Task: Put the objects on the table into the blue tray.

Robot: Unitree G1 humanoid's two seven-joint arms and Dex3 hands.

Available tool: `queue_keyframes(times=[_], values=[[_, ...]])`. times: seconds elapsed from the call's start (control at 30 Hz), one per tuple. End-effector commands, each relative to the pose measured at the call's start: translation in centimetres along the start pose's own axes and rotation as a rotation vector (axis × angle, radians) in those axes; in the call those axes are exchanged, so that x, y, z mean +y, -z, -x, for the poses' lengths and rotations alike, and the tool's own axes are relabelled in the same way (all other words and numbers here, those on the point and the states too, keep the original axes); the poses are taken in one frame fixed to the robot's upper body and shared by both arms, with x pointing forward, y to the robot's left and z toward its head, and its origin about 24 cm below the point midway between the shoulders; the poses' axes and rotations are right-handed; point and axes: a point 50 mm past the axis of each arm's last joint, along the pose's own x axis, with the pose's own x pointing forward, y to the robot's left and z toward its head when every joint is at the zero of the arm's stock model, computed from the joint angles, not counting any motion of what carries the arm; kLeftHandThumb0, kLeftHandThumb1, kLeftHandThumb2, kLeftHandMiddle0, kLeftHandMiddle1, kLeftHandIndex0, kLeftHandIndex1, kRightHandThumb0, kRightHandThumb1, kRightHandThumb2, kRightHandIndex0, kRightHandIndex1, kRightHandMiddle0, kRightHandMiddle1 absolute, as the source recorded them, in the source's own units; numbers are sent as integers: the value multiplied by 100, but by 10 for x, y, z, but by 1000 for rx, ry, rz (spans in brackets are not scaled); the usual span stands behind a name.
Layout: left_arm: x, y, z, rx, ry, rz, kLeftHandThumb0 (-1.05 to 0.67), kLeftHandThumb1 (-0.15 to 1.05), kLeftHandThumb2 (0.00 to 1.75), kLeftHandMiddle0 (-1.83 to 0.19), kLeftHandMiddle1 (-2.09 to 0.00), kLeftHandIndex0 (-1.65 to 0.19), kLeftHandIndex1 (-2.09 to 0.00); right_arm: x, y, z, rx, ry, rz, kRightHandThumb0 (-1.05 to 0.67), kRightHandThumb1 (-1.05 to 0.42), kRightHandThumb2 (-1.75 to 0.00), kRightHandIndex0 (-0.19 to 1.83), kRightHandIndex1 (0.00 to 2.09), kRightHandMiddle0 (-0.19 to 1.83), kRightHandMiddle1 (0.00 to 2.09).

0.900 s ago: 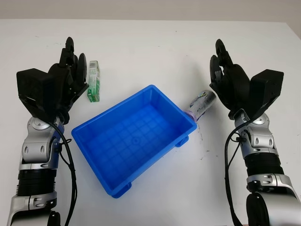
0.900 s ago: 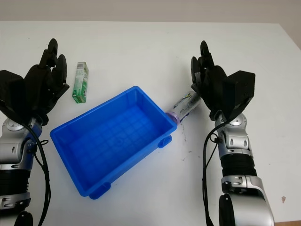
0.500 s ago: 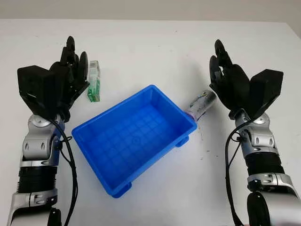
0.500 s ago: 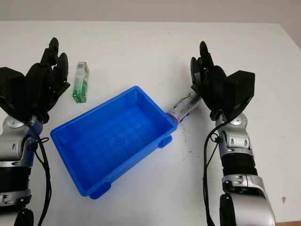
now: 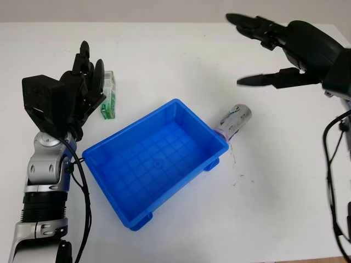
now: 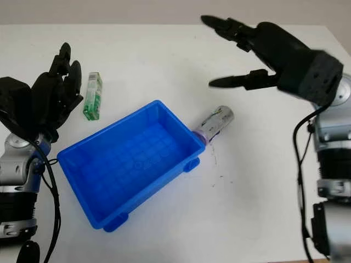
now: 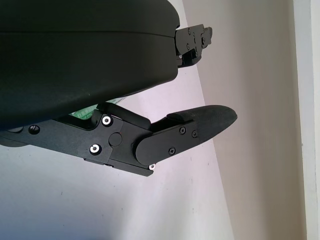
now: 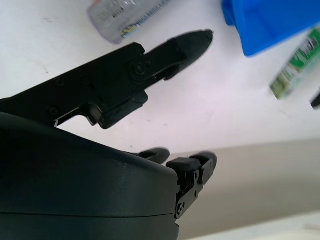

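Note:
The blue tray (image 5: 104, 144) sits empty and turned at an angle in the middle of the white table. A green and white box (image 5: 109, 96) lies off the tray's far left side. A silver bottle (image 5: 235, 120) with a purple cap lies against the tray's right corner. My left hand (image 5: 90, 63) is open and held upright just left of the green box, a sliver of which (image 7: 84, 112) shows under its shell. My right hand (image 5: 244, 50) is open, raised high above the table beyond the bottle (image 8: 124, 14), with its fingers clear of it.
The table's far edge meets a grey wall behind. Bare white tabletop lies in front of the tray and to the right of the bottle. In the right wrist view the tray's corner (image 8: 270, 25) and the green box (image 8: 295, 65) appear beyond the fingers.
My right hand has risen from beside the bottle and swung up and back, its fingers now pointing left above the table. The left hand, tray, box and bottle have hardly moved.

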Motion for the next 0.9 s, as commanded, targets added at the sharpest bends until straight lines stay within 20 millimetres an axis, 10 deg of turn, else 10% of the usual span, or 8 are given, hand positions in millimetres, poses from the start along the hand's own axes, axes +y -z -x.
queue_keyframes(times=[0.0,0.7,0.77,0.8,0.87], values=[[3,-2,2,-13,6,-32,-65,105,72,19,0,19,0,1,-5,2,7,-83,150,-55,-74,-5,49,16,48,12],[1,3,3,15,6,-21,-65,105,70,19,0,19,0,99,10,-2,-26,-310,316,-46,-83,-7,54,12,56,10],[0,3,3,23,4,-31,-65,105,70,19,-1,19,0,111,14,-2,-66,-240,322,-46,-87,-6,39,68,38,80],[0,3,3,26,5,-34,-65,105,70,19,-2,19,0,116,15,-2,-88,-200,323,-47,-91,-6,28,150,27,154],[-1,3,3,28,10,-40,-64,105,70,19,-3,19,0,119,17,-2,-116,-91,369,-52,-100,-11,49,194,34,195]])
